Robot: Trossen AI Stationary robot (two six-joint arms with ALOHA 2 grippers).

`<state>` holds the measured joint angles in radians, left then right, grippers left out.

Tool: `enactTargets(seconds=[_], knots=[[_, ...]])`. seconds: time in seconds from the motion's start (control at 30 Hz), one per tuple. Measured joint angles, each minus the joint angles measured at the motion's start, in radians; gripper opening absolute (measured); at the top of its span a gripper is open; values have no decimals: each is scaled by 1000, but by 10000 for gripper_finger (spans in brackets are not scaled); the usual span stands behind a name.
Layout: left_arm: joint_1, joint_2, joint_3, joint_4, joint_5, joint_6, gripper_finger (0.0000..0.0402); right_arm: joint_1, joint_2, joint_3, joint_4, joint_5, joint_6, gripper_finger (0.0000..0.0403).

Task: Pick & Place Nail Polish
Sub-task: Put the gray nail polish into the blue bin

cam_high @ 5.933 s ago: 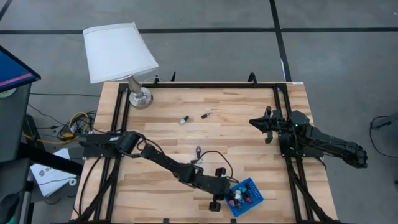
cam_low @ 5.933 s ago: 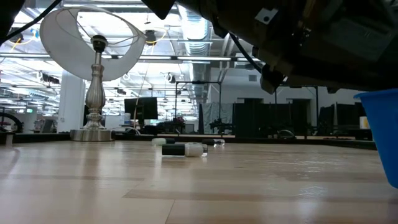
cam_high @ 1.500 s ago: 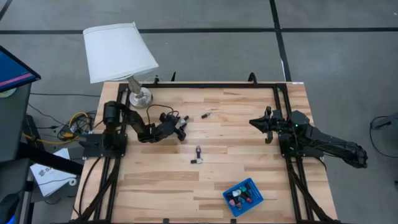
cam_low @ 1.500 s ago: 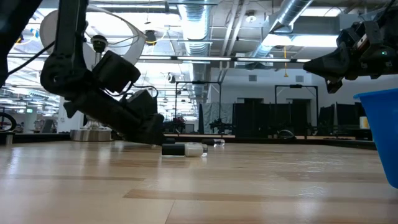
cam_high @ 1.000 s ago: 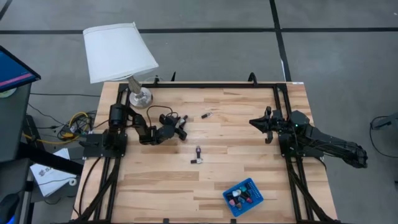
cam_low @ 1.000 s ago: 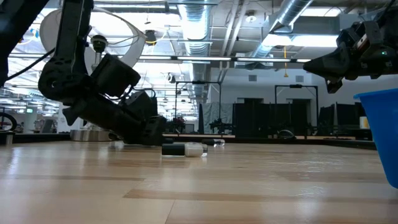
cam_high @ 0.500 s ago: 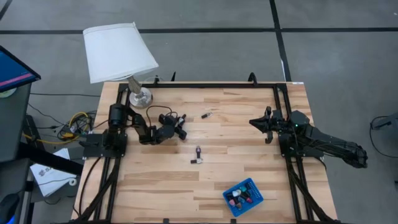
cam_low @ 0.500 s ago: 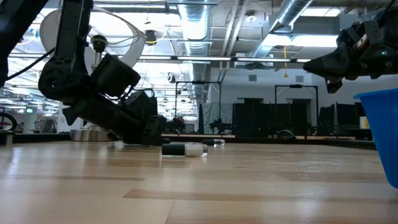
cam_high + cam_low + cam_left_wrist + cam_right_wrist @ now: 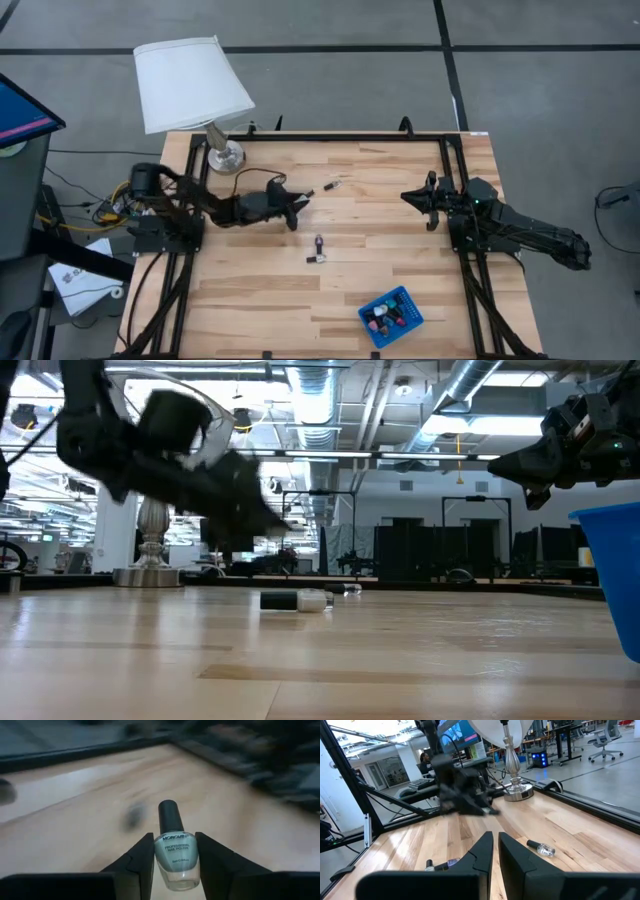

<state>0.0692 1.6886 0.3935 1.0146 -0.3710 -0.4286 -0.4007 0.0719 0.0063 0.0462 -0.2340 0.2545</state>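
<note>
A pale nail polish bottle (image 9: 176, 854) is gripped by the left gripper (image 9: 291, 208), probably already lifted, and should be kept level toward the near-right blue tray (image 9: 392, 315).

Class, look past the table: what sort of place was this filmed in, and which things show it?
Probably an open lab or workshop: exposed ceiling ducts, rolling office chairs on a bare floor, and a wooden table framed with dark rails carrying robot arms.
</note>
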Motion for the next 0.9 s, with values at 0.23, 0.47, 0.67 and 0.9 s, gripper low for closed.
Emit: enactTargets(seconds=[0.23, 0.47, 0.67, 0.9], knots=[[-67, -327, 1, 6, 274, 50, 111, 0, 0, 0, 0, 0, 0, 21], [-242, -603, 63, -76, 79, 510, 111, 0, 0, 0, 0, 0, 0, 21], [-337, -674, 203, -233, -234, 904, 111, 0, 0, 0, 0, 0, 0, 21], [-360, -627, 351, -234, -531, 1385, 111, 0, 0, 0, 0, 0, 0, 21]])
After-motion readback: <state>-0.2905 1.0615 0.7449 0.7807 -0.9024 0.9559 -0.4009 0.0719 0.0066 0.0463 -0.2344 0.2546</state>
